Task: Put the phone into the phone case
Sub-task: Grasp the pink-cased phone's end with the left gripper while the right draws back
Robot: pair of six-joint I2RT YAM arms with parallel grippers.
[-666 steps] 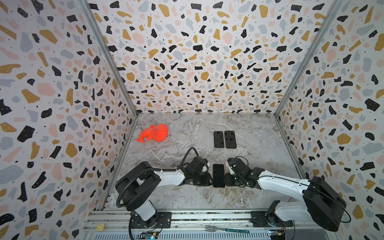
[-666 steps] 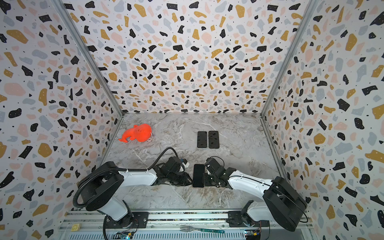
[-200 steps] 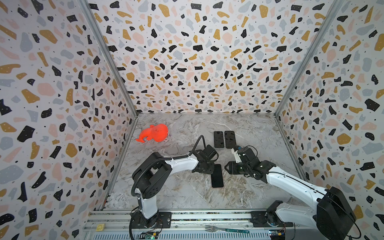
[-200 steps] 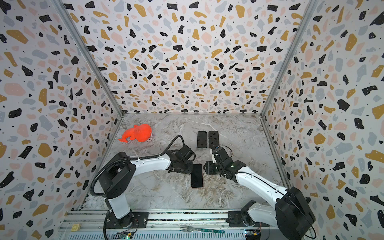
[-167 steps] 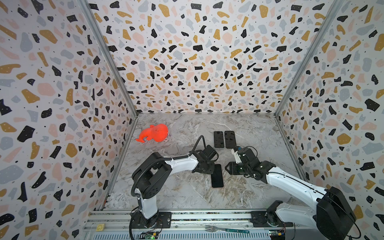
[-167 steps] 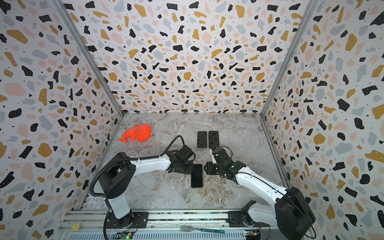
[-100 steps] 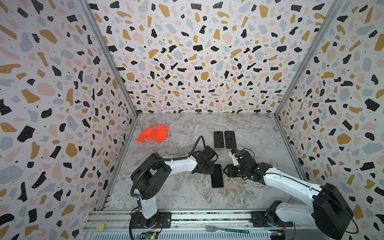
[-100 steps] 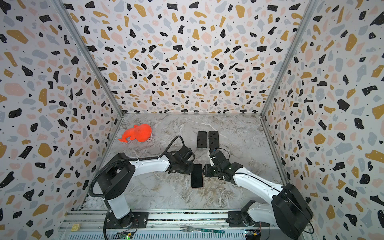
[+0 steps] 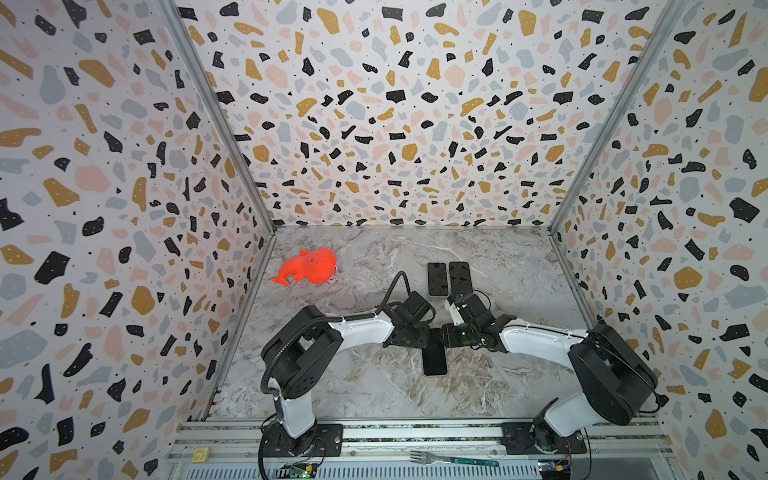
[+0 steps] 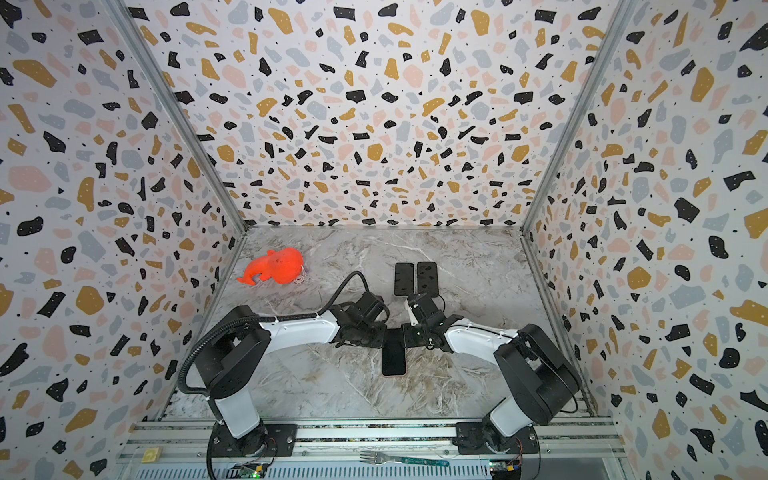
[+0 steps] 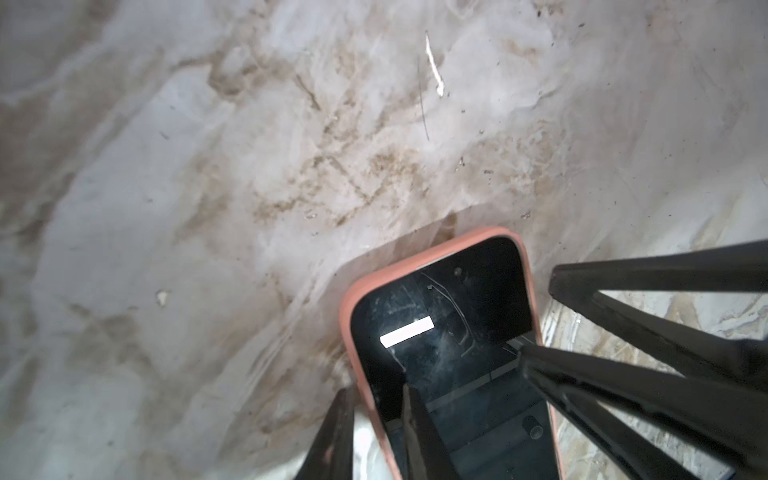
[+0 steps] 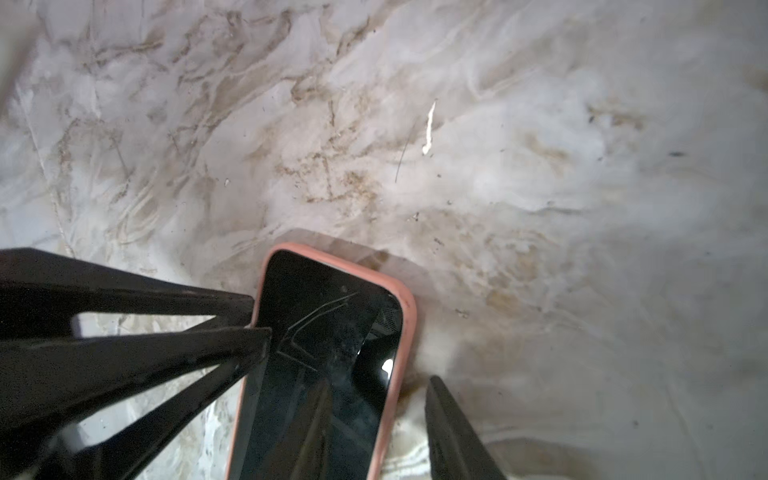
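Note:
A black phone (image 9: 434, 357) (image 10: 393, 357) lies screen up on the marble table, set inside a salmon-pink phone case (image 11: 345, 320) (image 12: 409, 316). Its dark screen (image 11: 440, 316) (image 12: 324, 316) shows in both wrist views. My left gripper (image 9: 417, 338) (image 10: 376, 338) (image 11: 376, 390) is at the phone's far left edge. Its jaws stand narrow, one finger against the outside of the rim and one on the glass. My right gripper (image 9: 449, 336) (image 10: 409, 337) (image 12: 376, 382) straddles the far right rim, with a gap between its outer finger (image 12: 453, 432) and the case.
Two more black phones (image 9: 437, 278) (image 9: 460, 276) lie side by side just behind the grippers. An orange toy (image 9: 307, 266) sits at the back left by the wall. A fork (image 9: 453, 460) rests on the front rail. Patterned walls close in three sides.
Both grippers have moved back toward the phone's far end. The left jaws have narrowed and the right jaws have widened. The phone has not shifted.

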